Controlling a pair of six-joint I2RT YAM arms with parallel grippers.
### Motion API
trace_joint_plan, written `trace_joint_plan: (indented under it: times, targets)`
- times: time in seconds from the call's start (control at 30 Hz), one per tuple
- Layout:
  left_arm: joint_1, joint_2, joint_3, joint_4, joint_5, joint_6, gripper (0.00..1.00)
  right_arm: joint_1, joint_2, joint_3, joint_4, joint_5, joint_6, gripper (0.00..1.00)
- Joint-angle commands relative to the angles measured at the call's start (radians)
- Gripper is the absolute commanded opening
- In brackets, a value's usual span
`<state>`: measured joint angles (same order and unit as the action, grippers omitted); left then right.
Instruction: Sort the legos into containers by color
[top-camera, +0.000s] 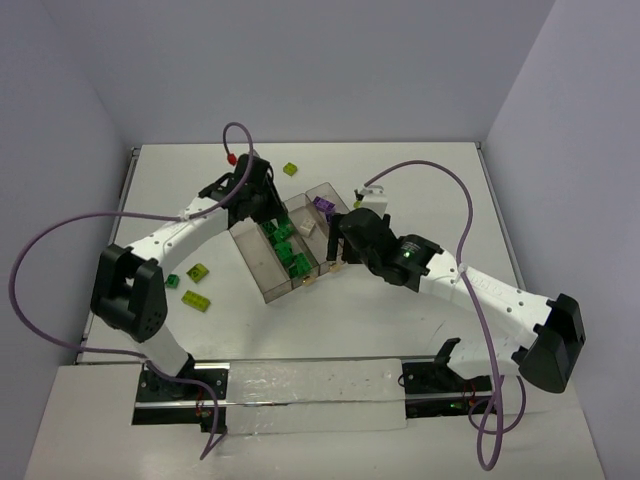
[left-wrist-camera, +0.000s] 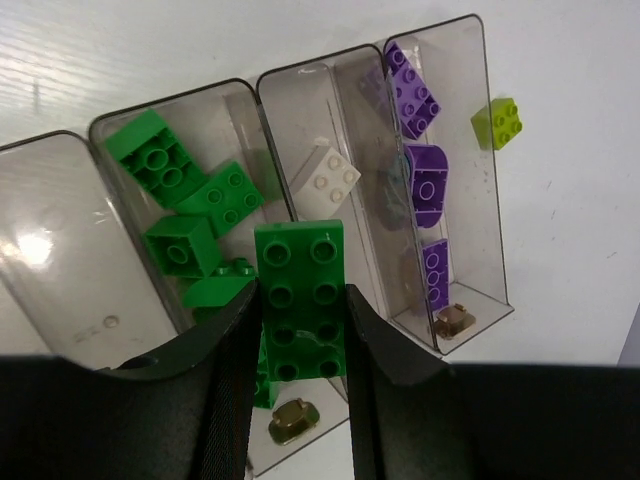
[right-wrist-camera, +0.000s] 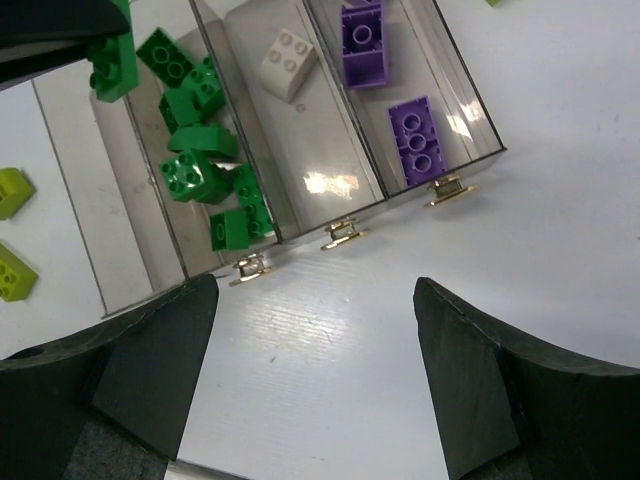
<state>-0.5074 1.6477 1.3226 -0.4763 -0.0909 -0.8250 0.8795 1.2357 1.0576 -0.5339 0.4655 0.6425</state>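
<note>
Surrounding white table (top-camera: 330, 320), perhaps lilac walls (top-camera: 350, 60)

One camera hangs high above and behind the two arm bases, looking down from well off on the whole white table (top-camera: 420, 300) and the walls around it. The left wrist camera peers steeply down past its own fingers (left-wrist-camera: 225, 400), very close over the smoky tray (left-wrist-camera: 300, 72). The right wrist camera sits somewhat farther back, I think, over the tray's tabbed end. All three views share the tray, and both wrist views show its white brick (left-wrist-camera: 325, 174).
</note>
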Motion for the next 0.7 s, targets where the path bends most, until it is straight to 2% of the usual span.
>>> trace_joint_plan:
  times: [0.0, 0.1, 0.27, 0.33, 0.47, 0.57, 0.67]
  targets:
    - [-0.007, 0.075, 0.002, 0.086, 0.035, -0.043, 0.11, 0.007, -0.038, -0.03, -0.031, 0.051, 0.031, 0.87]
    - [-0.008, 0.121, 0.03, 0.037, 0.022, -0.049, 0.23, 0.007, -0.042, -0.044, -0.032, 0.054, 0.036, 0.87]
    - [-0.01, 0.13, 0.015, 0.035, -0.006, -0.057, 0.34, 0.006, -0.039, -0.051, -0.031, 0.059, 0.034, 0.87]
    - [-0.01, 0.134, 0.007, 0.037, -0.002, -0.057, 0.49, 0.007, -0.036, -0.049, -0.031, 0.062, 0.03, 0.87]
    - [-0.01, 0.139, 0.014, 0.025, 0.003, -0.053, 0.86, 0.007, -0.038, -0.05, -0.027, 0.064, 0.025, 0.87]
    - [-0.01, 0.129, 0.023, 0.006, 0.0, -0.042, 0.94, 0.006, -0.047, -0.057, -0.017, 0.065, 0.02, 0.87]
    - [-0.01, 0.085, 0.037, -0.038, -0.023, -0.029, 0.94, 0.007, -0.048, -0.062, -0.006, 0.065, 0.019, 0.87]
